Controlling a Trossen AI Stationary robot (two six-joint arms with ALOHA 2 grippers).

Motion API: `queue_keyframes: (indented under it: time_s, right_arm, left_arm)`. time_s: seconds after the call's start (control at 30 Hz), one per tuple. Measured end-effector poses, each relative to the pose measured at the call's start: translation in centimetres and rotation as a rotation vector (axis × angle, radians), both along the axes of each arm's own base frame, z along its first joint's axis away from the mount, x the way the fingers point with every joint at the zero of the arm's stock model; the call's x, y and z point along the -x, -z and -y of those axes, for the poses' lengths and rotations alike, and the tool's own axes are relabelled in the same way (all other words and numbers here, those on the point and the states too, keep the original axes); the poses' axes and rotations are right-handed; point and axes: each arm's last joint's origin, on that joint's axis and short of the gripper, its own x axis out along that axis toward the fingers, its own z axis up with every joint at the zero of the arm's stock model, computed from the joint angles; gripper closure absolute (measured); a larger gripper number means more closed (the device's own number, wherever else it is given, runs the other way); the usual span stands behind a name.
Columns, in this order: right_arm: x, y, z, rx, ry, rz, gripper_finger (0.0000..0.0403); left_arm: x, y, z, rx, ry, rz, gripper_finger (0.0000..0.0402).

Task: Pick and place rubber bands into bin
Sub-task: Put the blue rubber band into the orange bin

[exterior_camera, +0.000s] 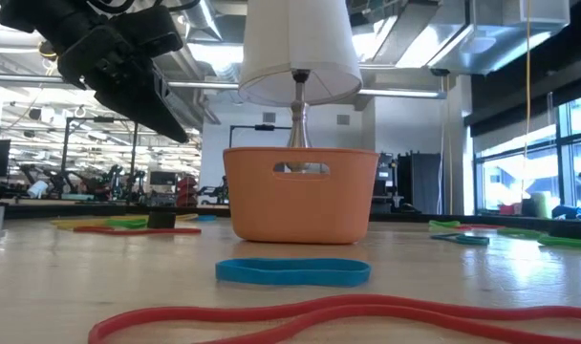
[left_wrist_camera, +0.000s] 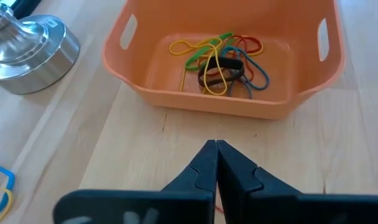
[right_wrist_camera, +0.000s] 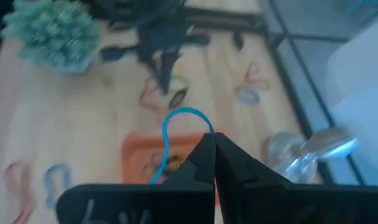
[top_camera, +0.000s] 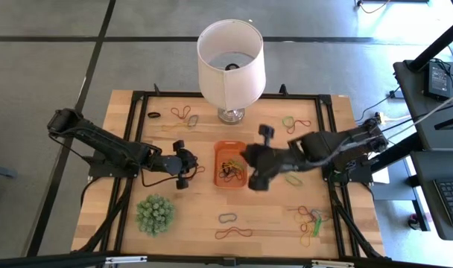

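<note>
Above the orange bin point(right_wrist_camera: 158, 158), right gripper point(right_wrist_camera: 212, 144) clamped on a blue rubber band point(right_wrist_camera: 176, 124), left gripper point(left_wrist_camera: 216, 152) closed beside it

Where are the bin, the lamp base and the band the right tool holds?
bin point(left_wrist_camera: 145, 87): left wrist view, on its near wall.
lamp base point(left_wrist_camera: 33, 53): left wrist view, on the metal foot.
blue band point(right_wrist_camera: 176, 116): right wrist view, on the loop's top, above the shut right tool point(right_wrist_camera: 212, 144).

My high camera looks straight down on the whole table point(top_camera: 271, 223). The low one sits at tabletop level, close to the bin point(exterior_camera: 300, 196). Both wrist cameras also face that bin from opposite sides.
</note>
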Motion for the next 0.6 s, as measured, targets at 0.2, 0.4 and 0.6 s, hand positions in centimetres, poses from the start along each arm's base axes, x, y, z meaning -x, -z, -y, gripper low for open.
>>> queue_keyframes:
  time_s: [0.2,0.4,0.6]
  right_arm:
    - [-1.8,1.5,3.4,0.002,0.044,-0.056,0.0402]
    - [-3.9,6.0,5.5,-0.052,0.063,-0.179,0.0402]
    - [-5.3,11.6,6.2,-0.123,0.062,-0.261,0.0403]
  left_arm:
    - [0.0,0.0,0.0,0.0,0.0,0.0,0.0398]
    - [0.0,0.0,0.0,0.0,0.0,0.0,0.0399]
    - [0.0,0.0,0.0,0.0,0.0,-0.001,0.0397]
